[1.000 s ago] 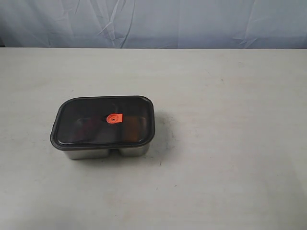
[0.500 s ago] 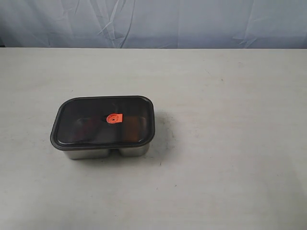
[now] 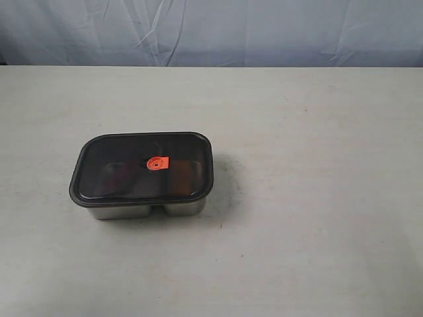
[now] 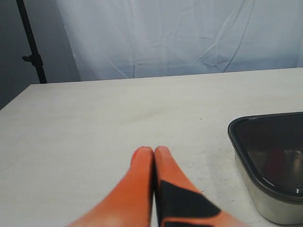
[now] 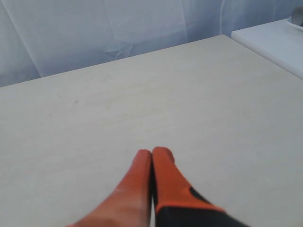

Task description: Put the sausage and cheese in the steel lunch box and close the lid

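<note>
The steel lunch box [image 3: 149, 210] stands left of the table's middle with the dark translucent lid [image 3: 119, 168] sitting flat on top, its orange-red valve [image 3: 157, 162] at the centre. Dim reddish shapes show through the lid; I cannot make out the sausage or the cheese. In the left wrist view a corner of the lid [image 4: 265, 142] and the lunch box's steel wall [image 4: 265, 201] show beside my left gripper [image 4: 153, 150], which is shut and empty over bare table. My right gripper [image 5: 151, 152] is shut and empty too, away from the box. Neither gripper shows in the exterior view.
A white cloth backdrop hangs behind the table. A black stand pole [image 4: 31, 42] rises beyond one table corner. A white surface [image 5: 274, 40] adjoins the table's right side in the right wrist view.
</note>
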`<state>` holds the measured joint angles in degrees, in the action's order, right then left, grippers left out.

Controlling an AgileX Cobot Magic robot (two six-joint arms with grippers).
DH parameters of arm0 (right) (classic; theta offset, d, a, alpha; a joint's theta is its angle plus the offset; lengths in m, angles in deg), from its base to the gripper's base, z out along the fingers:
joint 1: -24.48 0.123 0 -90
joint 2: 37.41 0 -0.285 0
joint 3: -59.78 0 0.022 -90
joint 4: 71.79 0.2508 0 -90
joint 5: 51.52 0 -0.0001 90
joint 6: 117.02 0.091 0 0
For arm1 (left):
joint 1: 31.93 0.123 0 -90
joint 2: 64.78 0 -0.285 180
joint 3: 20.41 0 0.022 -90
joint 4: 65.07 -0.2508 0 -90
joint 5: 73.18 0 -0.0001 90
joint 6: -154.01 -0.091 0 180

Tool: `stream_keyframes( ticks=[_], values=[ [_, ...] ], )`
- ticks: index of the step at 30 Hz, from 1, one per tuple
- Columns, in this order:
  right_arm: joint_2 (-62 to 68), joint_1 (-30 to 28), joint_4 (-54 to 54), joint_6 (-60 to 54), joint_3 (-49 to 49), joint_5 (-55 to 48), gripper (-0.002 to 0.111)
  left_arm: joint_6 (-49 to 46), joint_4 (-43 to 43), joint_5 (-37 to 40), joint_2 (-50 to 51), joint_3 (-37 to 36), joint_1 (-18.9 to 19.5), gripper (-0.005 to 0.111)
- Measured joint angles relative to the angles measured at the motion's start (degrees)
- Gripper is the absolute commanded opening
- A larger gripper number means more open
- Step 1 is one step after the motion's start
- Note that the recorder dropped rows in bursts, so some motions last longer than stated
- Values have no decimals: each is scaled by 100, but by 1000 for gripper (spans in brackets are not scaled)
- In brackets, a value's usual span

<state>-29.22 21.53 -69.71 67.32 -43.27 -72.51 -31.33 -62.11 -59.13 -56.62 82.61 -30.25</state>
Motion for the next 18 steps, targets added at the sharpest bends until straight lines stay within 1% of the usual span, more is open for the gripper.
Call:
stream_keyframes(
  ticks=[18],
  values=[
    [0,0,0,0,0,-35,0,0,-26,0,0,0,0,0]
  ],
)
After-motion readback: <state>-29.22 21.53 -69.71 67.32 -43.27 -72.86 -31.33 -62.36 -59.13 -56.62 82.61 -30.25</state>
